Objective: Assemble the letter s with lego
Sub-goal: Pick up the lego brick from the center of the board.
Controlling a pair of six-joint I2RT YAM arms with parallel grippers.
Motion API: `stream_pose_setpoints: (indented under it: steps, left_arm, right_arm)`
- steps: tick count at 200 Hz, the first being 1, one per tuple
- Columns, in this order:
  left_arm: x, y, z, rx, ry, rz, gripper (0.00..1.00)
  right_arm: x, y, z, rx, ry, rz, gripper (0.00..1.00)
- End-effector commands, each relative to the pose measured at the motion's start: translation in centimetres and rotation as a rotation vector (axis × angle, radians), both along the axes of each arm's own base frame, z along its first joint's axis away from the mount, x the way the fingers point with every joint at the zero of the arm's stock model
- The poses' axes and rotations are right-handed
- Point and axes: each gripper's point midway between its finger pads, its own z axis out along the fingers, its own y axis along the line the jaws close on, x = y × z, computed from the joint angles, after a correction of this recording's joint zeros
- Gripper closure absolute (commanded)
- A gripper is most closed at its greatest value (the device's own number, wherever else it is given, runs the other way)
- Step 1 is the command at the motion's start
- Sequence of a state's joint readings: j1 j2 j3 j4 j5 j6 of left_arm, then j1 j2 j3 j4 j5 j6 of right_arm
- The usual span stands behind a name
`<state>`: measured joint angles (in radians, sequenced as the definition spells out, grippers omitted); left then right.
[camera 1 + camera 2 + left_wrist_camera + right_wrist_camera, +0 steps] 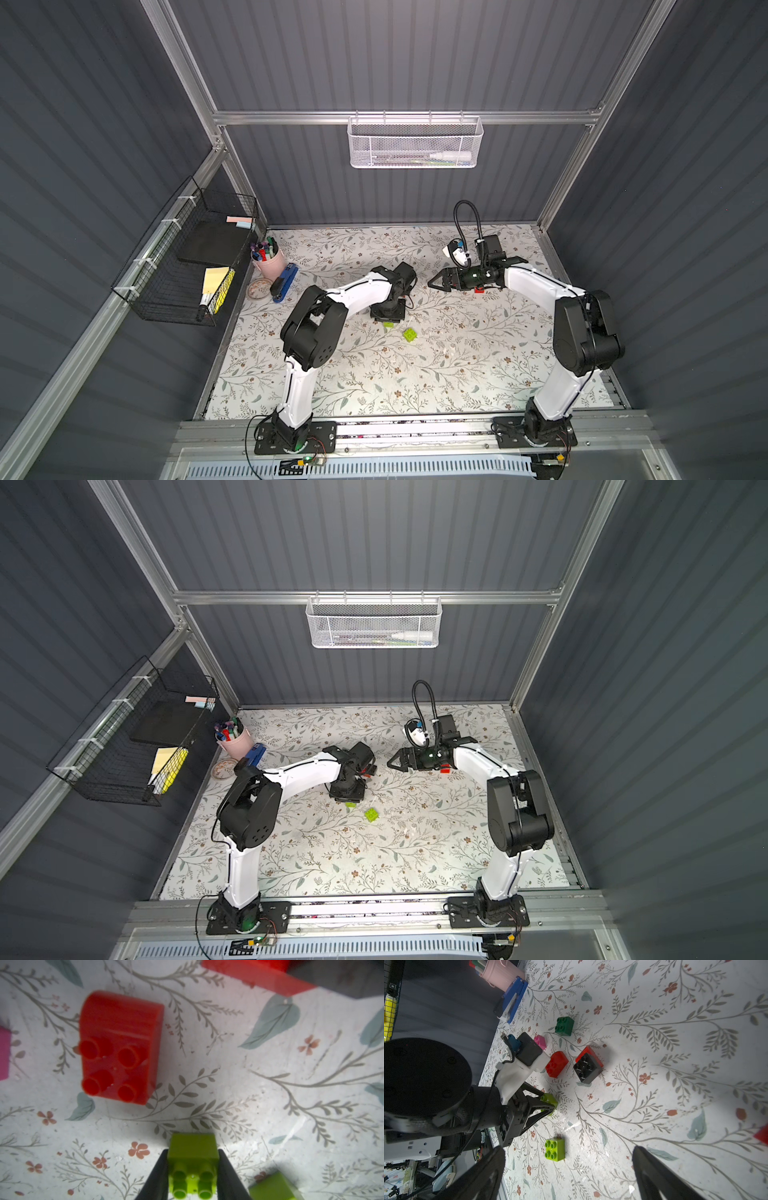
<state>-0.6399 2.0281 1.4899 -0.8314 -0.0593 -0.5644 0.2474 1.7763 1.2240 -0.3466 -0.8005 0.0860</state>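
My left gripper points down at the floral mat, shut on a lime green lego brick; in both top views only an edge of that brick shows under it. A second lime brick lies loose beside it. Just beyond lie a red brick, a black brick stacked on a red one, a dark green brick and a pink one. My right gripper hovers open and empty, with another red brick under its arm.
A pink cup of markers, a blue stapler and a small dish stand at the back left of the mat. A black wire basket hangs on the left wall and a white mesh basket on the back rail.
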Motion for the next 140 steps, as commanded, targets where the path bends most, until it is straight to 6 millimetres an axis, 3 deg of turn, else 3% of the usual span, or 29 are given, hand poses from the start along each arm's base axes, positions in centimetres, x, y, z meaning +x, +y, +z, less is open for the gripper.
stream_pose_setpoints:
  steps: [1, 73, 140]
  left_arm:
    - [0.5, 0.0, 2.8, -0.045, -0.031, -0.085, 0.8]
    - [3.9, -1.8, 6.1, -0.156, -0.062, -0.232, 0.81]
    - [8.6, -3.0, 5.8, -0.112, -0.087, -0.262, 0.81]
  right_arm:
    - [-0.1, -0.1, 0.7, 0.007, -0.013, 0.006, 0.03]
    - [-0.7, -0.6, 1.9, 0.01, -0.036, -0.037, 0.02]
    - [-2.1, -1.6, 2.4, -0.015, -0.036, -0.087, 0.01]
